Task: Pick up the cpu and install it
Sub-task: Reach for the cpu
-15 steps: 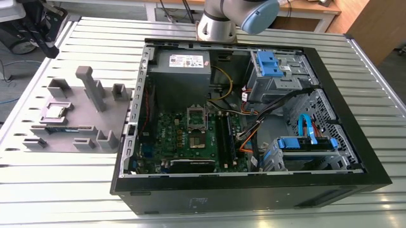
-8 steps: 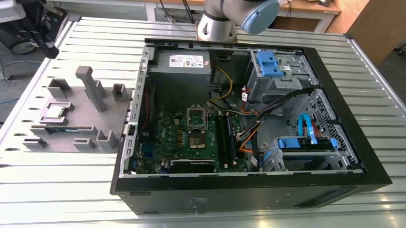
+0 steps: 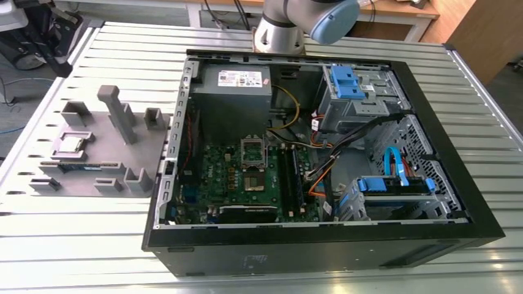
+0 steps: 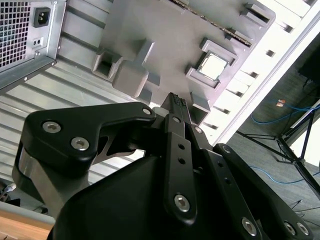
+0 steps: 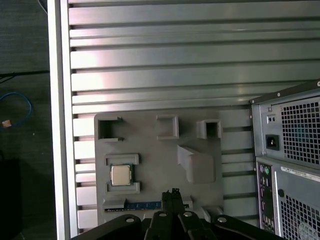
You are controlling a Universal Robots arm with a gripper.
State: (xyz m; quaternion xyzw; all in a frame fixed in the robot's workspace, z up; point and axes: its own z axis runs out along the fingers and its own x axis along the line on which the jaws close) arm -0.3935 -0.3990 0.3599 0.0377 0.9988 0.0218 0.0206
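The cpu is a small silver-topped square lying flat in a framed pocket of the grey moulded tray, at the exterior view's left beside the open computer case. Both wrist views look down on the cpu and the tray from well above. My gripper hangs high over the tray's edge, away from the cpu, with its thin fingers together and nothing between them. The dark metal-framed socket sits on the green board inside the case.
A long green memory stick lies in a slot of the tray close to the cpu. A tall grey post rises from the tray. The case holds a power supply, cables and blue drive brackets. A slatted metal table carries everything.
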